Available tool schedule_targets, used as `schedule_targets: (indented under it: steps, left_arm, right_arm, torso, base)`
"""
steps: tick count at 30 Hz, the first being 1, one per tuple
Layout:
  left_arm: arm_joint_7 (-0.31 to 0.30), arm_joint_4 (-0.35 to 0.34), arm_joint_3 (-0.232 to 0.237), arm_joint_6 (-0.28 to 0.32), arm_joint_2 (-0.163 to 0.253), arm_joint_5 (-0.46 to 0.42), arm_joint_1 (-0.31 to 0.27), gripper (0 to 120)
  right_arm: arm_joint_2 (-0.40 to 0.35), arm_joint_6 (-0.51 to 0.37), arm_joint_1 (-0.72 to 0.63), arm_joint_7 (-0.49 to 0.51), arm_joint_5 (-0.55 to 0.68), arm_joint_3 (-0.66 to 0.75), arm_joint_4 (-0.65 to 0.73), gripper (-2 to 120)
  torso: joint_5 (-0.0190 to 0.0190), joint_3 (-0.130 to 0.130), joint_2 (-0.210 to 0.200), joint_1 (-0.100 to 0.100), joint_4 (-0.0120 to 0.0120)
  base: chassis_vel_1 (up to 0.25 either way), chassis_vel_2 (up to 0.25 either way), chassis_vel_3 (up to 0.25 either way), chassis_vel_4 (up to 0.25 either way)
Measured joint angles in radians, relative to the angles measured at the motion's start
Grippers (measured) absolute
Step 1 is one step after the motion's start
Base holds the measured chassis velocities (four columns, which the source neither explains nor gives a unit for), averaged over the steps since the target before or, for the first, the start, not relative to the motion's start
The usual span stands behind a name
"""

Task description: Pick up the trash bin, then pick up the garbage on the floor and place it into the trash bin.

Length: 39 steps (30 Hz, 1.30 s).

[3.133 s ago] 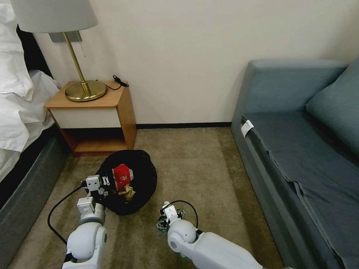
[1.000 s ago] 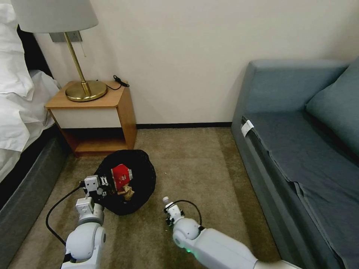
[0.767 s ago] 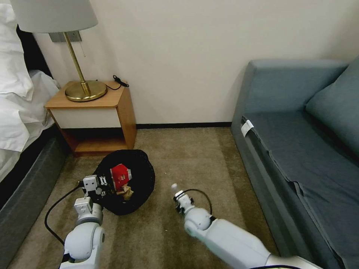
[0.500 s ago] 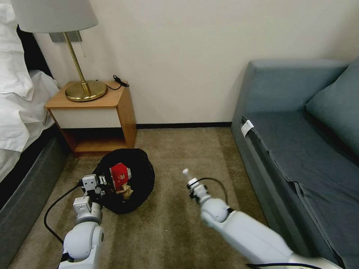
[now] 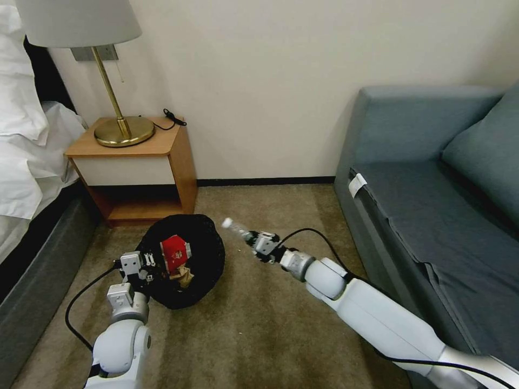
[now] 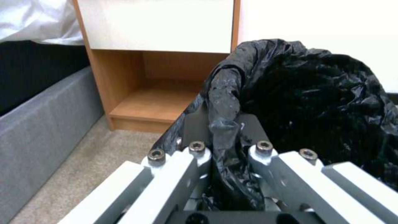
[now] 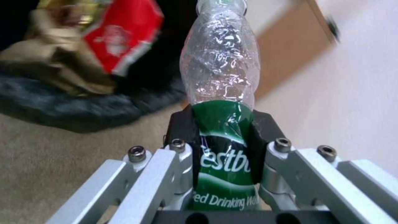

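The trash bin point(image 5: 207, 246), lined with a black bag, hangs tilted above the carpet before the nightstand. My left gripper point(image 5: 144, 272) is shut on its left rim; the left wrist view shows the gripper point(image 6: 224, 126) pinching a fold of the bin's black bag point(image 6: 315, 93). Inside lie a red-and-white packet point(image 5: 174, 252) and a tan paper bag point(image 5: 184, 279). My right gripper point(image 5: 255, 241) is shut on a clear green-labelled bottle point(image 5: 235, 228), held in the air just right of the bin's rim, cap toward it. In the right wrist view the bottle point(image 7: 222, 71) points past the packet point(image 7: 124, 37) and paper bag point(image 7: 45, 62).
A wooden nightstand point(image 5: 135, 162) with a brass lamp point(image 5: 116, 129) stands behind the bin. A bed point(image 5: 32, 162) runs along the left and a blue-grey sofa point(image 5: 432, 216) along the right. Open carpet point(image 5: 270, 324) lies between them.
My right arm rose from the carpet with the bottle, then reached forward and left until the bottle neared the bin's rim. The left gripper kept its hold on the bin.
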Motion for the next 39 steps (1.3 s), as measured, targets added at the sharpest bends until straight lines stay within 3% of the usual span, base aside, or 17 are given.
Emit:
schedule_targets:
  steps: [7, 20, 27, 30, 31, 32, 34, 39]
  left_arm:
    - [0.000, -0.002, 0.001, 0.004, -0.003, 0.004, 0.001, 5]
    - [0.000, 0.001, 0.012, 0.008, -0.022, 0.025, -0.010, 5]
    - [-0.005, 0.004, 0.009, 0.008, -0.026, 0.030, -0.010, 5]
    - [-0.005, 0.005, 0.009, 0.007, -0.028, 0.033, -0.011, 5]
    - [-0.005, 0.006, 0.009, 0.007, -0.029, 0.034, -0.011, 5]
    - [-0.005, 0.006, 0.009, 0.007, -0.029, 0.034, -0.011, 5]
    - [-0.005, 0.007, 0.014, 0.007, -0.031, 0.035, -0.017, 5]
    - [-0.002, 0.007, 0.018, 0.009, -0.031, 0.035, -0.021, 5]
  right_arm:
    - [0.061, 0.046, 0.051, -0.079, -0.171, -0.070, -0.015, 19]
    - [0.128, 0.063, 0.158, -0.123, -0.190, -0.185, -0.044, 19]
    - [0.148, 0.069, 0.182, -0.098, -0.171, -0.215, -0.070, 19]
    - [0.148, 0.069, 0.185, -0.090, -0.164, -0.218, -0.072, 23]
    - [0.148, 0.068, 0.185, -0.087, -0.159, -0.219, -0.073, 33]
    - [0.148, 0.068, 0.185, -0.087, -0.159, -0.219, -0.073, 33]
    - [0.142, 0.069, 0.186, -0.072, -0.136, -0.220, -0.074, 45]
    - [0.139, 0.069, 0.185, -0.061, -0.127, -0.219, -0.078, 61]
  torso:
    - [-0.0001, 0.000, 0.000, 0.000, 0.0000]
    - [-0.0002, 0.000, 0.000, 0.000, -0.0001]
    - [0.0000, 0.000, 0.000, 0.000, 0.0000]
    - [-0.0001, 0.000, 0.000, 0.000, 0.0000]
    - [0.0000, 0.000, 0.000, 0.000, 0.0000]
    - [0.0000, 0.000, 0.000, 0.000, 0.0000]
    - [0.0000, 0.000, 0.000, 0.000, -0.0001]
    - [-0.0001, 0.000, 0.000, 0.000, -0.0001]
  base:
    - [0.000, 0.000, 0.000, 0.000]
    - [0.000, 0.000, 0.000, 0.000]
    - [0.000, 0.000, 0.000, 0.000]
    - [0.000, 0.000, 0.000, 0.000]
    - [0.000, 0.000, 0.000, 0.000]
    - [0.000, 0.000, 0.000, 0.000]
    - [0.000, 0.000, 0.000, 0.000]
    - [0.000, 0.000, 0.000, 0.000]
